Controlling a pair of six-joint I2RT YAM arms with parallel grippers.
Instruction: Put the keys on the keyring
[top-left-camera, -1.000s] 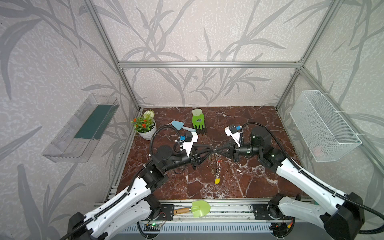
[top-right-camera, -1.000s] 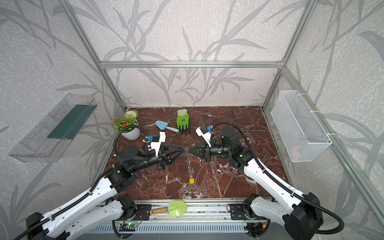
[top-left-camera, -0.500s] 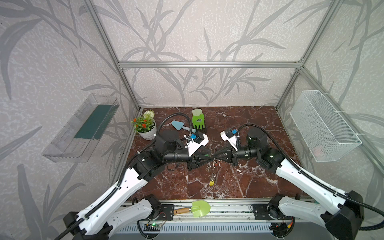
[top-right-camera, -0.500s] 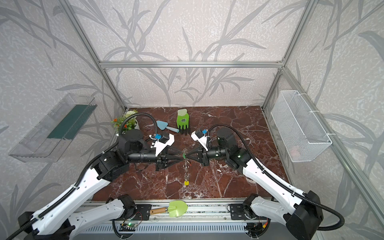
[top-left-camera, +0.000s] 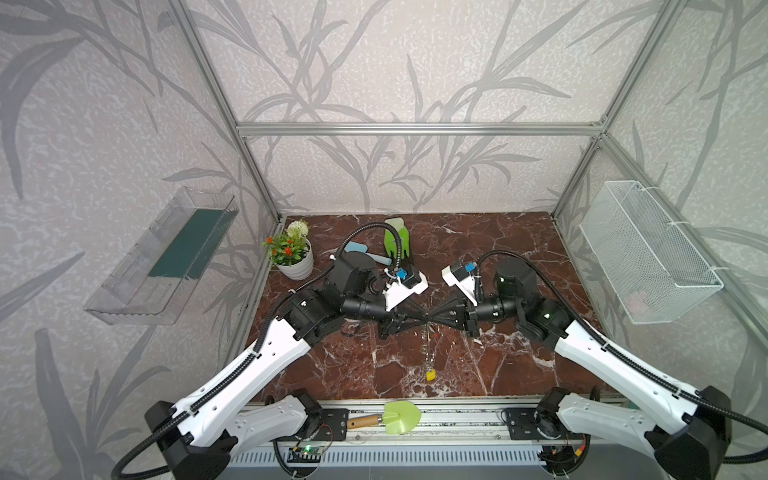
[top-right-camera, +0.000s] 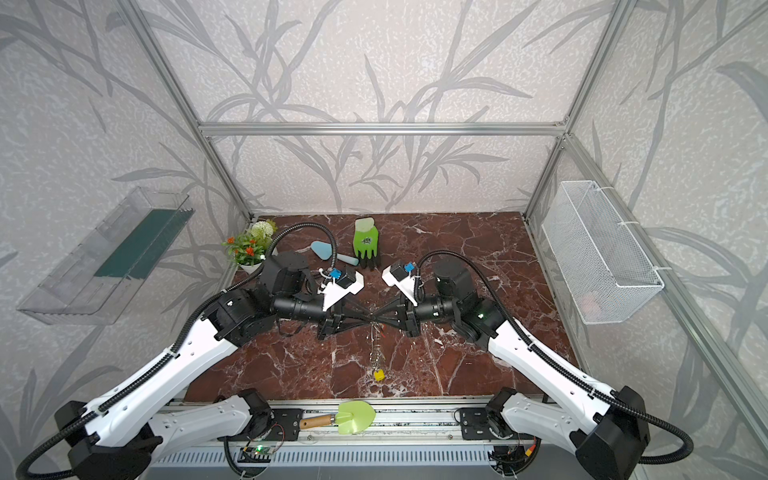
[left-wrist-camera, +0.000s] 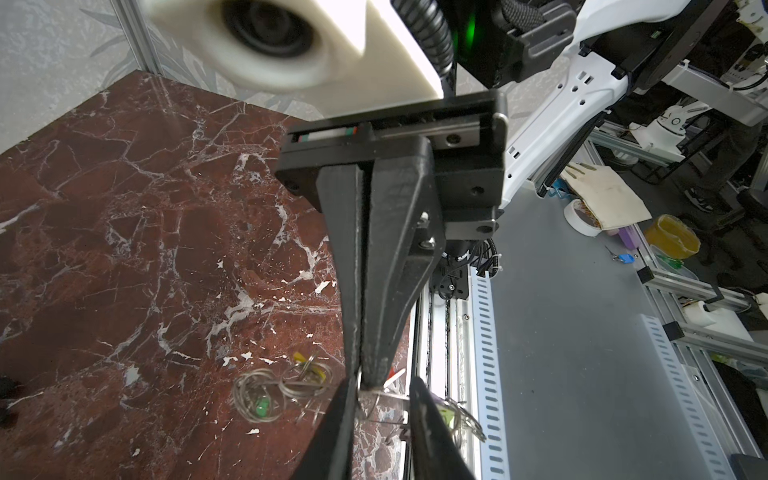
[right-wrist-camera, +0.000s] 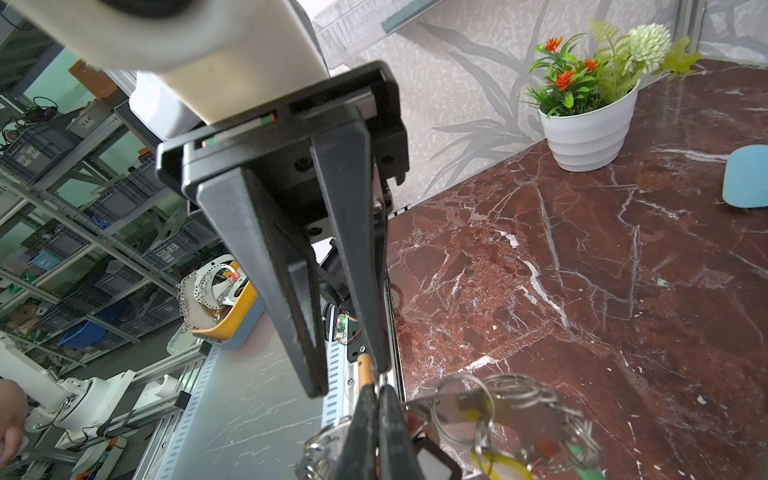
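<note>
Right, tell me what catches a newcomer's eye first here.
The black left gripper and right gripper meet tip to tip over the marble table, a bunch of keys trailing from them to a yellow tag. Next, the bright green glove at the back.

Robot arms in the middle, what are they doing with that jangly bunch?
The two arms meet tip to tip above the marble table. The right gripper is shut on the keyring, which dangles below it with keys, one with a yellow tag, at the bottom. The left gripper has its jaws slightly apart, either side of the right one's tip. Whether it grips a small ring is hard to tell.
</note>
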